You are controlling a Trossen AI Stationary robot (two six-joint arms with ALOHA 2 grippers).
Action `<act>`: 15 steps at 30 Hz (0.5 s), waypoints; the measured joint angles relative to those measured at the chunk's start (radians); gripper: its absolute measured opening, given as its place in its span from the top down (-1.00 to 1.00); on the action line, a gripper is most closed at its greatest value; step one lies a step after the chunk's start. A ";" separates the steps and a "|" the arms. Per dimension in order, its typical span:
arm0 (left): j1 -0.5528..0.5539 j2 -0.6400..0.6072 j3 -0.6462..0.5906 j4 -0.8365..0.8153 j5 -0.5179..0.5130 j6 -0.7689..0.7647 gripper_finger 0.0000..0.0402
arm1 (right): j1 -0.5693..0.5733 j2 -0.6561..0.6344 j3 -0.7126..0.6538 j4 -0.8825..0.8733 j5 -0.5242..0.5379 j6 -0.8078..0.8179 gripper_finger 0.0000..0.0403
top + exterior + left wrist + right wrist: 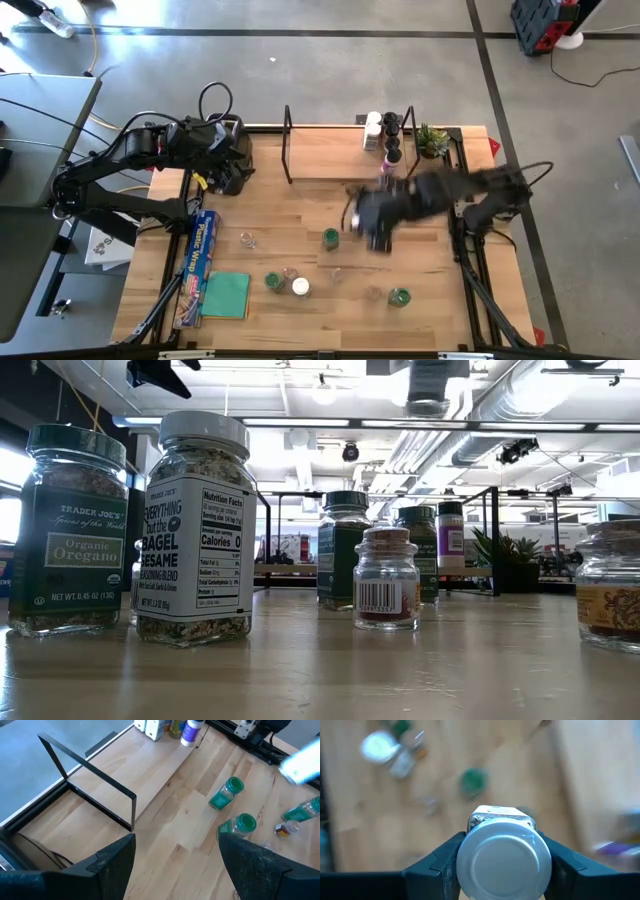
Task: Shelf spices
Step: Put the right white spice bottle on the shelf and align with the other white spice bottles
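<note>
Right gripper: the right gripper (502,865) is clamped on a silver-lidded jar (503,859), one finger on each side of the lid; in the high view it hangs blurred over the middle of the table (300,215), just in front of the shelf
Left gripper: the left gripper (175,860) waits with its fingers spread wide and nothing between them, above the shelf's left end
Shelf: the shelf (330,155) stands at the table's far edge, a wooden board between black end frames; a small cluster of jars (385,135) stands at its right end, next to the potted plant (433,140); the rest of the board is bare
Still loose: several jars lie scattered on the near half of the table, among them a green-lidded jar (330,238), a white-lidded jar (300,287) and another green one (399,297); the low view shows an oregano jar (68,530) and a bagel seasoning jar (197,530) close up
Progress: by my judgement early; a handful are shelved, one is in hand, and most remain on the table
Other items: a box of plastic wrap (200,265) and a green cloth (226,295) lie at the near left
</note>
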 joint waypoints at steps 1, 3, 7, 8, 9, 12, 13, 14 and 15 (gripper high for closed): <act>0.000 0.000 0.000 0.005 -0.004 0.000 -0.41 | -0.049 -0.011 0.013 0.011 0.008 -0.077 0.06; 0.000 0.000 0.000 0.023 -0.011 0.000 -0.41 | -0.157 -0.023 0.035 0.035 -0.010 -0.237 0.06; 0.000 0.000 0.000 0.061 -0.011 0.001 -0.41 | -0.378 0.003 0.039 0.042 -0.095 -0.497 0.06; 0.000 0.000 0.000 0.066 -0.011 0.001 -0.41 | -0.429 0.020 0.039 0.046 -0.103 -0.542 0.06; 0.000 0.000 0.000 0.069 -0.011 0.001 -0.41 | -0.475 0.038 0.039 0.045 -0.113 -0.579 0.06; 0.000 0.000 0.000 0.075 -0.011 0.001 -0.41 | -0.593 0.088 0.038 0.040 -0.168 -0.664 0.06; 0.000 0.000 0.000 0.075 -0.011 0.000 -0.41 | -0.626 0.107 0.038 0.036 -0.199 -0.690 0.06; 0.000 0.000 0.000 0.075 -0.011 0.000 -0.41 | -0.652 0.126 0.038 0.026 -0.220 -0.711 0.06; 0.000 0.000 0.000 0.075 -0.011 0.000 -0.41 | -0.673 0.144 0.037 0.015 -0.223 -0.733 0.06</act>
